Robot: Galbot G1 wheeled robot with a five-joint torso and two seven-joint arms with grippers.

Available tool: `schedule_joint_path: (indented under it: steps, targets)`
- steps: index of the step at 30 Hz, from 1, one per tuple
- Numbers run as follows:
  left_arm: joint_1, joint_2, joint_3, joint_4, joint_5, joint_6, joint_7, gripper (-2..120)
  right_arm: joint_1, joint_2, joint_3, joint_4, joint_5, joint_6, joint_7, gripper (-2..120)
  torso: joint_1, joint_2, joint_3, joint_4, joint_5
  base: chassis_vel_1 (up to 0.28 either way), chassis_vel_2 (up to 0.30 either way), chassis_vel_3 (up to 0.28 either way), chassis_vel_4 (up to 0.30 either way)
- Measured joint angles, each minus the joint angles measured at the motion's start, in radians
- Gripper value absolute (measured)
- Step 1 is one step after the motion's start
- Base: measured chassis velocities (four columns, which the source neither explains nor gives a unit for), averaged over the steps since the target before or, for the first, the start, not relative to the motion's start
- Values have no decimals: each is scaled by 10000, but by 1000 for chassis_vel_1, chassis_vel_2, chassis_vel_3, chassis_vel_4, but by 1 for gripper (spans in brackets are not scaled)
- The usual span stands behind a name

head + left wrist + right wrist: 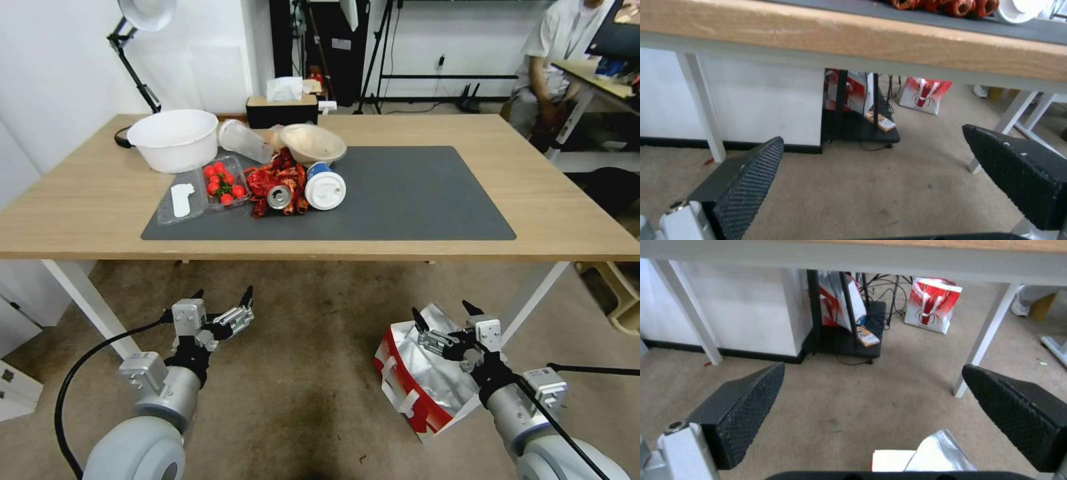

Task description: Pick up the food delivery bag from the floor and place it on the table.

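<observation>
- The food delivery bag [417,380] sits on the floor [300,373] at about five o'clock in the head view, in front of the worktop [533,180] and near its right front leg. Its mouth gapes, the silver lining shows, and the white strap handles hang slack down the near side.
- The right pincer [445,320] hovers just above the bag's far rim, jaws spread wide, holding nothing. In the right wrist view a corner of the foil rim [933,453] shows between its fingers [742,406].
- The left pincer [223,303] hangs at about seven o'clock, well apart from the bag, also wide open and empty, above bare floor.
- Risks, as I judge them:
  - Closing on the thin foil rim alone could tear or crumple it, because the paper wall has little stiffness.
  - A one-sided grip could let the bag tip and swing as it rises, since it is large and boxy.
  - Lifting straight up could knock the bag against the worktop's front edge, which lies just beyond it.
  - The left half of the dark mat [413,193] is crowded with a white bowl [175,139], a cherry tomato tray [223,181], a can [278,197] and a cup [325,187]; setting down there could scatter them.
</observation>
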Motion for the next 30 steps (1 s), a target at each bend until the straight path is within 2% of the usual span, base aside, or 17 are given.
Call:
schedule_joint_path:
  steps: [30]
  targets:
    - [20, 56, -44, 49, 19, -10, -30, 100, -95, 20, 53, -25, -67, 23, -109, 100, -488, -1261, -768, 0, 1, 0, 0, 0, 0]
